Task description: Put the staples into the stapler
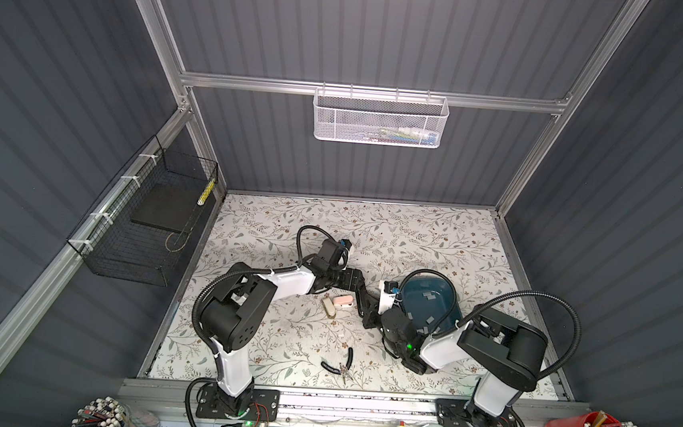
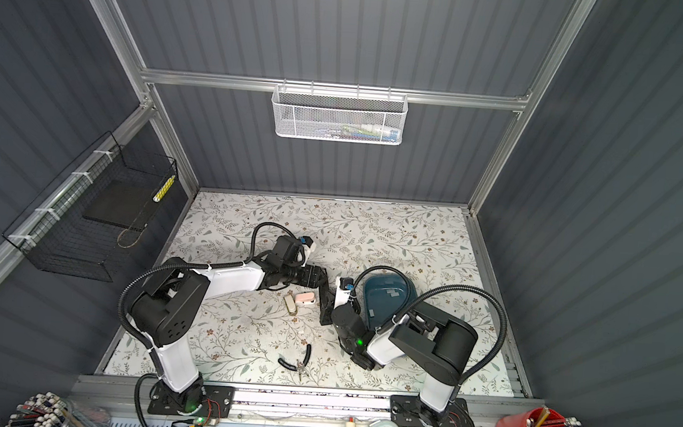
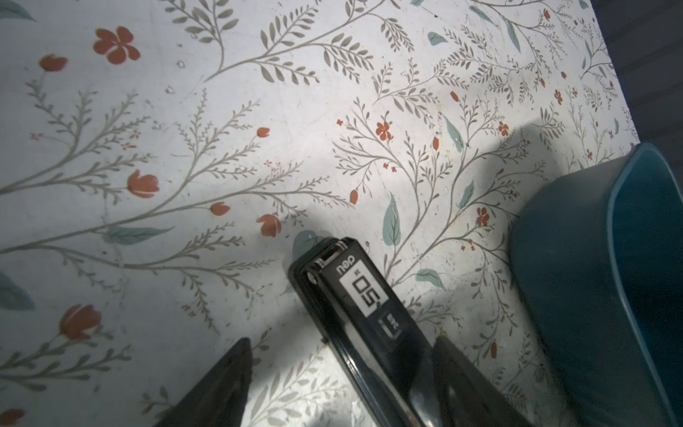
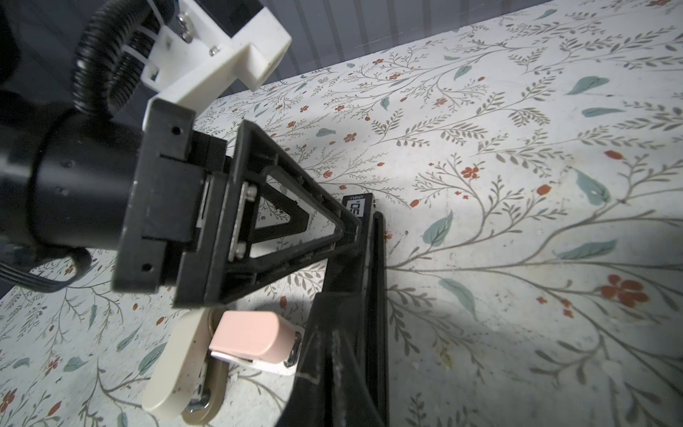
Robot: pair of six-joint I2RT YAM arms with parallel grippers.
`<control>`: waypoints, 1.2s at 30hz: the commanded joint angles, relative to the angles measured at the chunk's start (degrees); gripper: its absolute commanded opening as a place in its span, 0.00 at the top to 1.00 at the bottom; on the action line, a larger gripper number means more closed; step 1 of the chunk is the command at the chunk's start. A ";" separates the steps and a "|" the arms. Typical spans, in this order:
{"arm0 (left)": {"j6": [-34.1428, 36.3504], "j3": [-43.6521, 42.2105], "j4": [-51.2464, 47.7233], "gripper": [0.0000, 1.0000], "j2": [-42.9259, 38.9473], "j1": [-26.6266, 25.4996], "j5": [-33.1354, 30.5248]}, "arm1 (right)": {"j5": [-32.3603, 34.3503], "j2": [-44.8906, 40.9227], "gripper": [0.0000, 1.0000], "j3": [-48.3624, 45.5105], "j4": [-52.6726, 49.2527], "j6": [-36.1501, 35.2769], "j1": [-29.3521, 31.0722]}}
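Observation:
The black stapler [image 1: 363, 296] [image 2: 323, 298] lies on the floral table between my two grippers, its "50" label [image 3: 364, 292] facing up. My left gripper [image 3: 342, 339] [image 1: 359, 284] is open and straddles it, with one finger [image 3: 462, 373] against its side. My right gripper [image 4: 338, 295] [image 1: 369, 310] is shut, its closed fingers lying over the stapler's [image 4: 357, 207] other end. Whether they pinch it is hidden. Several grey strips, the staples [image 1: 429, 297] [image 2: 392, 294], lie in the teal tray [image 1: 448, 289] [image 3: 591, 281].
A small pink stapler [image 1: 343, 303] [image 4: 251, 332] and a beige one [image 1: 328, 307] [image 4: 173, 373] lie just left of the black stapler. Black-handled pliers [image 1: 340, 364] rest nearer the front edge. The teal tray stands close beside the right arm.

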 commanded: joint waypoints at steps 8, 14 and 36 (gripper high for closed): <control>-0.23 2.29 -2.08 0.23 0.85 0.27 0.85 | -0.31 -0.13 0.72 0.93 -24.43 0.43 0.60; 0.25 2.14 -2.74 0.21 -0.69 0.27 0.21 | -1.08 -3.70 0.73 6.51 -31.40 -2.99 -0.82; -1.00 1.22 -1.55 0.25 0.57 1.50 1.69 | -3.46 1.68 0.78 2.10 -25.84 3.06 -1.07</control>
